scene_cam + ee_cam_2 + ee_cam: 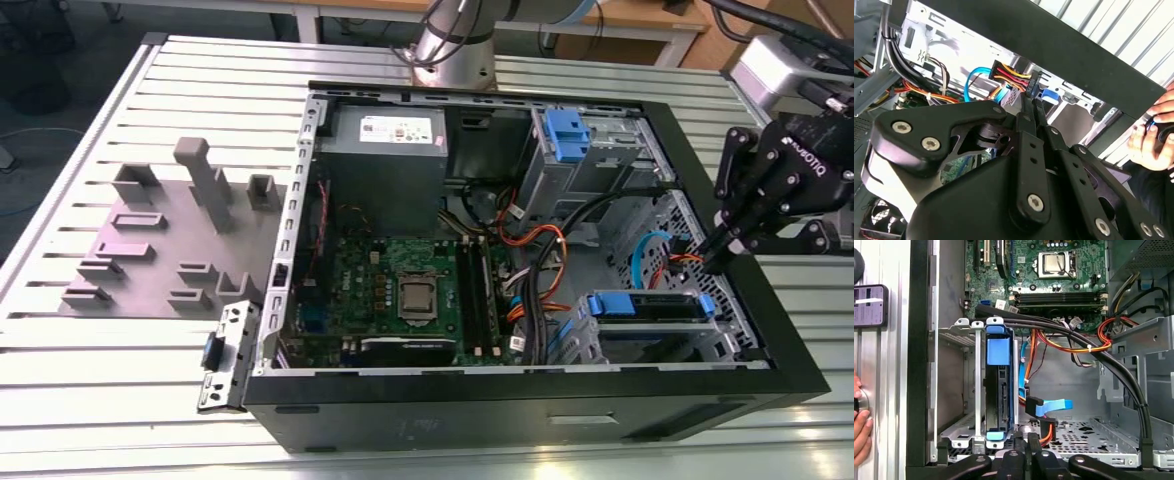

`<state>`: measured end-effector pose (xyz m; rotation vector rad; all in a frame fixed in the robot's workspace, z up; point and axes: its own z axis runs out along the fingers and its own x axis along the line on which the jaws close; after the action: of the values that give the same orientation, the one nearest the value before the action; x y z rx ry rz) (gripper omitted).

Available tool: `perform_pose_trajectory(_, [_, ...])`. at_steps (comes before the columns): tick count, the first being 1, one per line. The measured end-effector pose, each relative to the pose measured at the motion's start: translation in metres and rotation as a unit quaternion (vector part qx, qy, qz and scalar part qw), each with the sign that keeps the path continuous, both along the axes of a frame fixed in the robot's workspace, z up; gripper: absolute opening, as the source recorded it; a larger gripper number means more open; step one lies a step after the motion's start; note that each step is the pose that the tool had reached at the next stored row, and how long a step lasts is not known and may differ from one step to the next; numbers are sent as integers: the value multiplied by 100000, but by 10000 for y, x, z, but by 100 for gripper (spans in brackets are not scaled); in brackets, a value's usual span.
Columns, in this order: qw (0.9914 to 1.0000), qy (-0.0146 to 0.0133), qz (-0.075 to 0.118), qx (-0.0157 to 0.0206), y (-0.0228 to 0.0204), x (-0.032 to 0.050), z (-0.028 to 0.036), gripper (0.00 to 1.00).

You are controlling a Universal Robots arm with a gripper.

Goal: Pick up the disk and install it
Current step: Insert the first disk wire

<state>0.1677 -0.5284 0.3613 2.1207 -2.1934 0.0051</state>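
My gripper (717,262) hung at the open computer case (534,400), by its wall on the exterior view's right. The fingers (1024,145) were nearly shut. The disk (999,390) sat edge-on in its blue bracket inside the metal drive cage (956,335), near my fingertips. Orange cables (1069,346) ran just beside.

The gripper (714,260) sits at the exterior view's right, its black body tilted, fingers slanting downward. In both wrist views the two fingers (1024,150) (1032,447) lie nearly shut, a small gap between the tips. The arm's grey column (454,40) stands upright farther back
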Motion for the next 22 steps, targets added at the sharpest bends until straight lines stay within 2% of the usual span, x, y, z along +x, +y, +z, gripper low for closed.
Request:
perform_pose_trajectory(3, [99999,-2,7,-341,0,1,1,18])
perform_pose_trajectory(16, [99999,-1,6,-421,1,1,1,18])
perform_pose_trajectory(18, [99999,-1,7,-442,1,1,1,19])
perform_pose_trajectory(19, [99999,-1,6,-448,1,1,1,25])
perform_pose_trajectory(22, [99999,1,4,-506,1,0,0,25])
